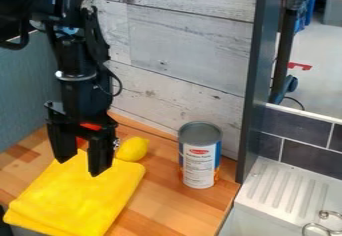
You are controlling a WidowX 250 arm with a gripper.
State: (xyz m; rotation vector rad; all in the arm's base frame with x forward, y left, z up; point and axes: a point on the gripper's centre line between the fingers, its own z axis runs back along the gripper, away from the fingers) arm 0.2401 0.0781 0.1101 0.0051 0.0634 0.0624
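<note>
Cloth (73, 200), bright yellow, soft and folded flat, lies nearest my camera, over the near left part of the light wooden block-patterned counter (167, 205). Beyond the counter's right edge I have a pale ribbed drainboard (284, 187), with shiny metal loops (314, 228) at its near side.

Over the cloth's far part hangs my black two-finger gripper (80, 166), pointing down. I see its jaws spread, with a gap between the tips and nothing pinched there. Whether the tips touch the fabric I cannot tell from here. A patch of red-orange (90, 126) shows higher up between the fingers; I can't make out what it belongs to.

Just right of the jaws, by the cloth's far edge, I find a plump yellow lemon (132, 149) with a smooth skin. Further right, well apart from the jaws and near the counter's far right corner, stands an upright cylindrical can (199, 155) with a grey metal lid and a white and blue label.

My black metal arm (77, 65) comes in from the upper left. Past the counter's far edge I have a wall of whitewashed planks (180, 45), a dark upright post (259, 75) at its right end, and dark rectangular tiles (307, 155) behind the drainboard.
</note>
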